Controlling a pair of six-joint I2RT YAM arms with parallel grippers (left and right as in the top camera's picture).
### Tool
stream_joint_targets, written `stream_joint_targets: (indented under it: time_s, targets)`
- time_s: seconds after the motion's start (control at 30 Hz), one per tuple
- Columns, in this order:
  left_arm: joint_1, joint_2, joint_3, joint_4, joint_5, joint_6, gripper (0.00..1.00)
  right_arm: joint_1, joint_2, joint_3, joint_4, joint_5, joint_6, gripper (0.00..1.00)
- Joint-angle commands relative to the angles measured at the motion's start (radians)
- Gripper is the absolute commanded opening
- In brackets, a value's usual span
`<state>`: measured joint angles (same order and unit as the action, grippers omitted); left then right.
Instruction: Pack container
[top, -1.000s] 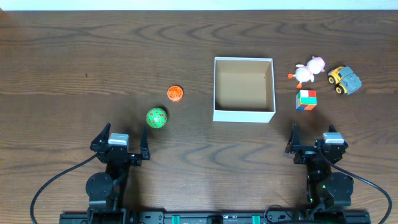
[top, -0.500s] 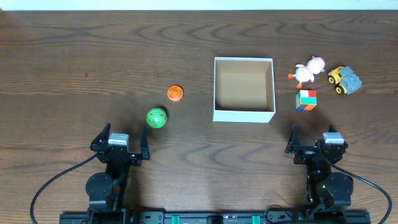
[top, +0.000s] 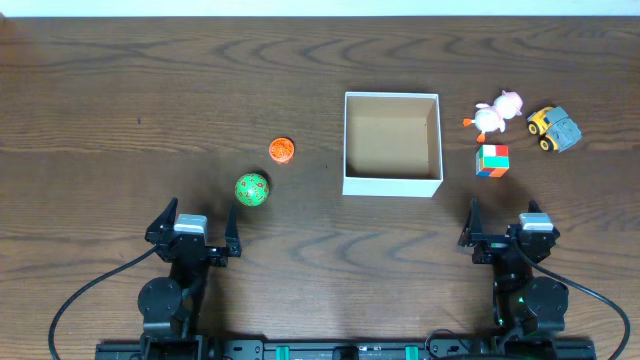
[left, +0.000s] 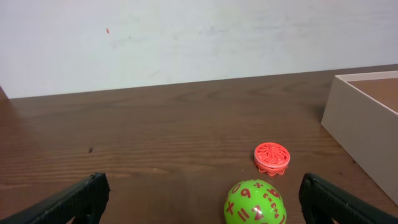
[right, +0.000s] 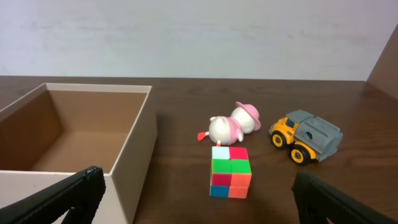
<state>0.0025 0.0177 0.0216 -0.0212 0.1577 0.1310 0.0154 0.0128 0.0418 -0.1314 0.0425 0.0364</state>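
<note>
The container (top: 392, 185) is a square white box with a tan inside, empty, at the table's middle; it also shows in the right wrist view (right: 134, 143) and at the left wrist view's right edge (left: 364, 121). A green number ball (top: 252, 189) (left: 255, 202) and an orange disc (top: 282, 150) (left: 272, 157) lie left of it. A colour cube (top: 492, 160) (right: 230, 172), a white-pink toy animal (top: 495, 112) (right: 231, 126) and a yellow-grey toy truck (top: 554, 128) (right: 306, 137) lie right of it. My left gripper (top: 197, 233) (left: 199, 199) and right gripper (top: 505, 233) (right: 199, 196) are open and empty near the front edge.
Dark wooden table (top: 130, 90). A pale wall rises behind the table's far edge (left: 186, 37). Black cables run from both arm bases at the front.
</note>
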Motion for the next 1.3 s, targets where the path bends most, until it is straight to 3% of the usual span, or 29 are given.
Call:
stream_joint_targets:
  time_s: [0.0,0.43,0.67,0.87,1.07,1.27]
  targets:
    - [-0.004,0.001,-0.018,-0.034,0.015,-0.005,0.98,0.010,-0.004,-0.008,0.000,0.011,-0.015,0.99]
    - [-0.004,0.001,-0.018,-0.034,0.015,-0.005,0.98,0.010,-0.004,-0.008,0.000,0.007,-0.014,0.99]
    - [-0.004,0.001,-0.018,-0.034,0.015,-0.005,0.98,0.010,-0.004,-0.008,0.008,-0.171,0.152,0.99]
    - [-0.004,0.001,-0.018,-0.034,0.014,-0.005,0.98,0.010,-0.004,0.011,0.111,-0.321,0.098,0.99]
    - [-0.004,0.001,-0.018,-0.034,0.014,-0.005,0.98,0.010,0.010,0.160,0.018,-0.277,-0.021,0.99]
    - [-0.004,0.001,-0.018,-0.034,0.015,-0.005,0.98,0.010,0.176,0.469,-0.206,-0.048,-0.044,0.99]
